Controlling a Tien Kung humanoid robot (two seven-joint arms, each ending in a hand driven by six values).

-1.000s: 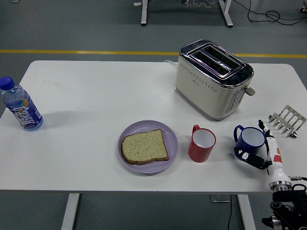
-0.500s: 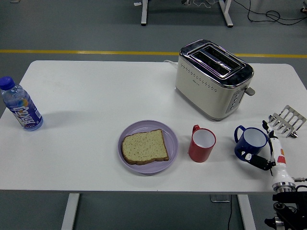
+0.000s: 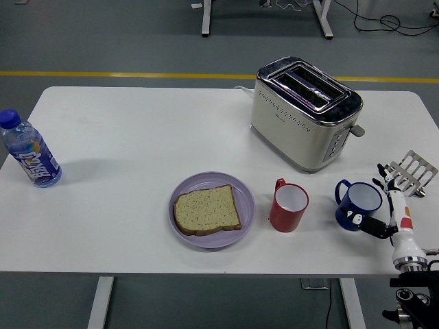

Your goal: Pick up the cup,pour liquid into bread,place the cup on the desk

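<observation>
The blue cup (image 3: 358, 204) stands upright at the lower right, handle pointing upper left. The right hand (image 3: 389, 214) sits beside it, fingers loose, holding nothing.

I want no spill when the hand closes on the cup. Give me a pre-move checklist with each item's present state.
1. Right hand at the blue cup: ok, beside its right side, fingers open.
2. Cup grasped: not ok, it stands on the table.
3. Cup upright: ok.
4. Liquid in cup: cannot tell.
5. Bread ready on the purple plate: ok, lying flat.
6. Path to the bread: not ok, the red mug stands between cup and plate.
</observation>
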